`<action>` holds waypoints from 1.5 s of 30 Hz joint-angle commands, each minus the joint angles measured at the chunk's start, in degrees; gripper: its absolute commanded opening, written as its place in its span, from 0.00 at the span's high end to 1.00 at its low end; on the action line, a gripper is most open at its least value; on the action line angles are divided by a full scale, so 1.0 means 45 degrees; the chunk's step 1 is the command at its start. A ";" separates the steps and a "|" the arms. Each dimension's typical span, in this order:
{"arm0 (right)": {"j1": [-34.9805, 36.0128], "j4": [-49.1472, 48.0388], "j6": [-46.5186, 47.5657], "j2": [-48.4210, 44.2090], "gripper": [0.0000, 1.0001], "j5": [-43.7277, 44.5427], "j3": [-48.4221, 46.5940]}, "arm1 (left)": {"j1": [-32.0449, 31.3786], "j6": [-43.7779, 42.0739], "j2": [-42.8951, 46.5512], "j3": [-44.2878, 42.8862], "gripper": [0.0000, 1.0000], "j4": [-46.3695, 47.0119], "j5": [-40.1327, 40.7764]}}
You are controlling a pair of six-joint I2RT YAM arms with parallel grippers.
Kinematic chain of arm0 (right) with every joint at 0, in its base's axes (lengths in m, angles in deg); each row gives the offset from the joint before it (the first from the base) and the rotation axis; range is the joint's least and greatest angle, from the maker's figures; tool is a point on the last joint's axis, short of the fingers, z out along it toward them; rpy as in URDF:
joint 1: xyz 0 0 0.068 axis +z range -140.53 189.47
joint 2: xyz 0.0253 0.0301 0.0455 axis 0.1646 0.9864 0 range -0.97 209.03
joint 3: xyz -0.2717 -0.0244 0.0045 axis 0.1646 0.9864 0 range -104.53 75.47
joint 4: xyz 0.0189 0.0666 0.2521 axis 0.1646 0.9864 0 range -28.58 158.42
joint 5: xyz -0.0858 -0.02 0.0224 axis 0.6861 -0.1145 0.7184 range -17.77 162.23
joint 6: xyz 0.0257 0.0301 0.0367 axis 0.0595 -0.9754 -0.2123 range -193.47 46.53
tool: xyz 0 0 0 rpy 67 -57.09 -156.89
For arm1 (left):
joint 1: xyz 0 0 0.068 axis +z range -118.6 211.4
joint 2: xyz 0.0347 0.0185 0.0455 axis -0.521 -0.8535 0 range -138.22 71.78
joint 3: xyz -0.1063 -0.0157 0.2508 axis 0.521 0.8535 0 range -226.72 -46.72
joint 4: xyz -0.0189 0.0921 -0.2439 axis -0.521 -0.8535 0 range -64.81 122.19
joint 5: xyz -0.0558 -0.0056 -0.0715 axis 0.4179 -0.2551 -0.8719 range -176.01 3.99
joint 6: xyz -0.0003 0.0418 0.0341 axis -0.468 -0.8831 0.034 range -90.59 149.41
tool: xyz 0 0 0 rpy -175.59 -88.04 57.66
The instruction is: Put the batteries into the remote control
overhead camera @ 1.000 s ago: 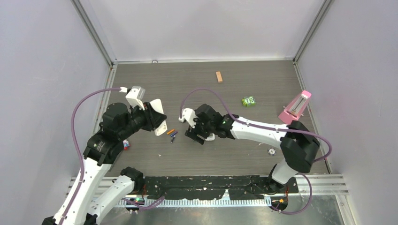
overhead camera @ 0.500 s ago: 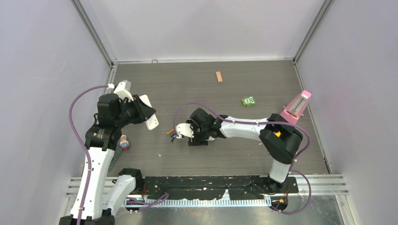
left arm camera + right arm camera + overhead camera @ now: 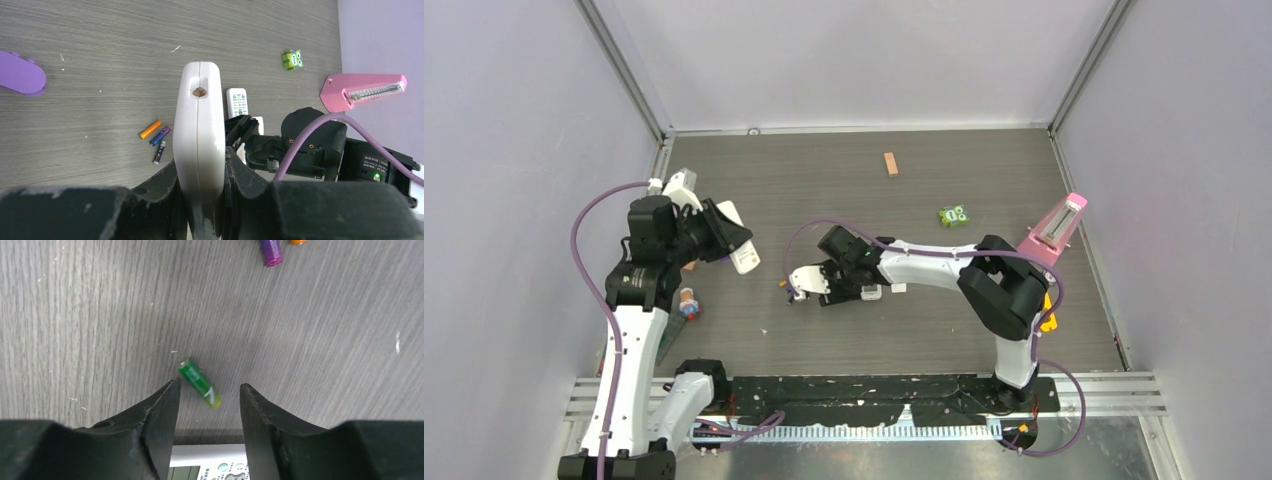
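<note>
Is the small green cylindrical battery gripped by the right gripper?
No, the green battery lies on the table inside the open right gripper.

The left arm (image 3: 629, 345) and the right arm (image 3: 929, 268) are built alike: white moulded link shells alternate with black cylindrical joint housings. A thick purple cable (image 3: 332, 117) loops from each wrist back along the links. The left gripper (image 3: 200, 172) and the right gripper (image 3: 207, 390) carry matt black fingers (image 3: 160, 410), wedge-shaped with rounded tips and pale scuffing along their edges. A green indicator light (image 3: 376, 176) and small white printed lettering mark one black housing of the right arm.
</note>
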 commanded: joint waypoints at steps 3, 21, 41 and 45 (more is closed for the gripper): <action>-0.0163 0.1612 0.0719 0.0428 0.51 -0.0745 -0.0800 | 0.0086 0.0143 0.0013 0.0079 1.00 0.0670 -0.0535; -0.0297 0.1330 0.0660 0.1454 0.41 -0.1767 -0.2204 | 0.0712 -0.0175 -0.0036 0.0215 1.00 0.0530 -0.0317; -0.1149 0.5141 0.1257 0.2653 0.62 -0.3283 -0.4097 | 0.1137 -0.0368 -0.0167 0.0313 1.00 0.0303 -0.0521; -0.1089 0.4551 0.1030 0.2622 0.64 -0.3599 -0.3919 | 0.1138 -0.0299 -0.0203 0.0381 1.00 0.0368 -0.0575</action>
